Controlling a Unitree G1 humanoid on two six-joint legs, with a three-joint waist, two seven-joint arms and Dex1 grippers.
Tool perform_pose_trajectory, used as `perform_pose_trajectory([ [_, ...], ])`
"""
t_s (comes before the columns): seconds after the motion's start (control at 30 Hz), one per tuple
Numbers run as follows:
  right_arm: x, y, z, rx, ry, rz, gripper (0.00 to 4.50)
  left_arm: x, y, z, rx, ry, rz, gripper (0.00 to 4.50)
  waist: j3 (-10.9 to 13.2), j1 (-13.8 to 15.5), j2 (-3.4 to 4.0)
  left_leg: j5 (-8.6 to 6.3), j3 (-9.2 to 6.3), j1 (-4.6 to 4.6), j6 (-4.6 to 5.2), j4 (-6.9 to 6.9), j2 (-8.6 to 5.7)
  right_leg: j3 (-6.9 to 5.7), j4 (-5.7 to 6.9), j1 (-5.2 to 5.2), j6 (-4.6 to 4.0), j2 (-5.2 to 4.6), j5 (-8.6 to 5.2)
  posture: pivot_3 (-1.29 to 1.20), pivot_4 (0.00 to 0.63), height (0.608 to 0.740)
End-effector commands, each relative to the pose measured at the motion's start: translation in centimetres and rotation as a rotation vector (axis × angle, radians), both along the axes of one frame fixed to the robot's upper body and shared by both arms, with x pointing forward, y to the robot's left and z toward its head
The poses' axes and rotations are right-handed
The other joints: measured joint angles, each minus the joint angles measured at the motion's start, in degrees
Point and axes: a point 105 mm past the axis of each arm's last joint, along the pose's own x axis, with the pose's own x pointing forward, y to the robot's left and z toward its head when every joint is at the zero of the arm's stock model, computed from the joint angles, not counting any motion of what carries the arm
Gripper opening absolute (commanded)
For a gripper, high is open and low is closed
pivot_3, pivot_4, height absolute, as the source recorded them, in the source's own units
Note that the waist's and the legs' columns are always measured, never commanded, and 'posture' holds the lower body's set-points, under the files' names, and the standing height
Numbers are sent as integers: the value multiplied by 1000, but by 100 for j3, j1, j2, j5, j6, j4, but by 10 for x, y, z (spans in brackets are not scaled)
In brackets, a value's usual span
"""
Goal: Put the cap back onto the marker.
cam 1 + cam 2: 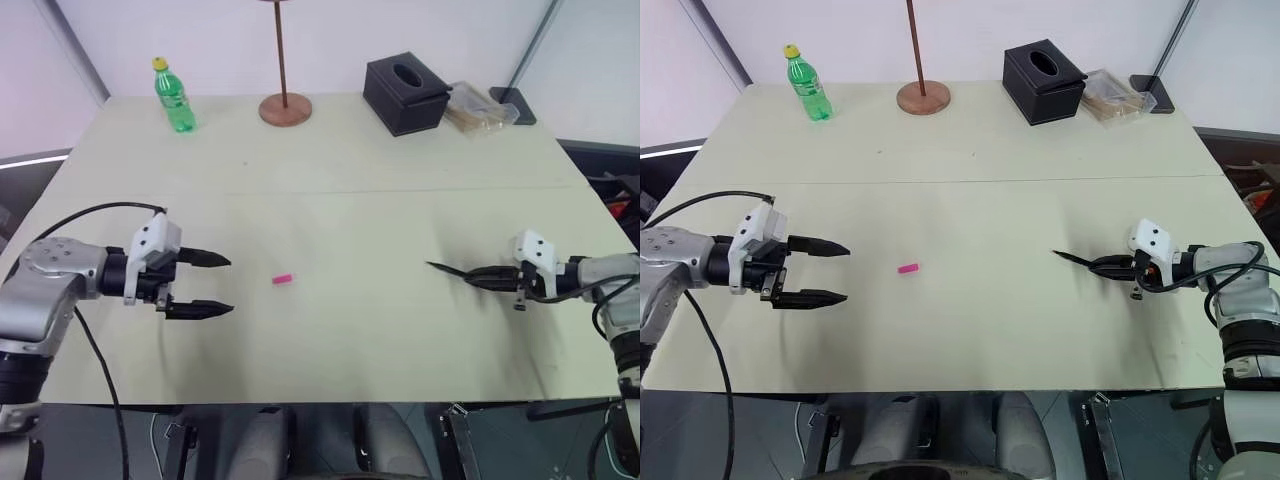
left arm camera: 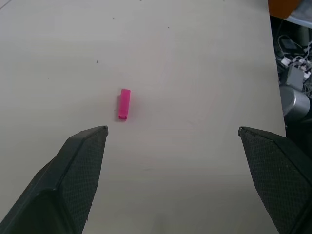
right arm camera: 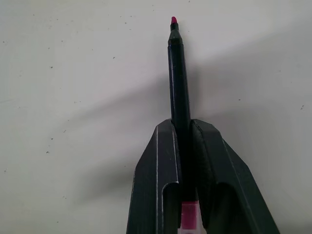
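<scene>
Left gripper (image 1: 212, 285): my arm reaches inward, fingers spread wide, cap (image 1: 282, 279) lying just ahead. Right gripper (image 1: 478, 278): level, pointing inward, clamped around the marker (image 1: 446, 270).

We noticed both arms had the same build: chunky silver-grey metal housings, rounded at the joints, running into a black wrist section. On top of each wrist sat a small white plastic block with a couple of dark screw holes. The left gripper (image 1: 204, 285) and right gripper (image 1: 478, 278) each had two black fingers tapering to points, and up close the fingers (image 2: 80, 165) had a fine dotted texture on the inner pads. Black cables looped off both arms.
</scene>
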Motion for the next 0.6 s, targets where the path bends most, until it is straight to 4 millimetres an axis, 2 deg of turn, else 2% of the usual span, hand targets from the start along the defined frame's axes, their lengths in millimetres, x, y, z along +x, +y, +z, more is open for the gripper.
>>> perform_pose_trajectory([
  [0.03,-4,-9,-2,-40,21,-20,1768,1,3,6,-7,-39,10,4500,0,5,0,0,0,0,0,0,0,0,0,0,0,0,0,0,150,740],
  [0.17,-1,-3,-2,-39,8,-3,3724,3,2,6,-9,-44,15,4500,0,2,0,0,-1,0,0,0,0,0,0,0,0,0,0,0,150,740],
  [0.6,13,29,-1,54,-18,25,3724,1,2,9,-47,-34,19,4500,-3,-147,-5,0,-2,4,0,0,8,0,4,0,-1,10,0,0,150,740],
])
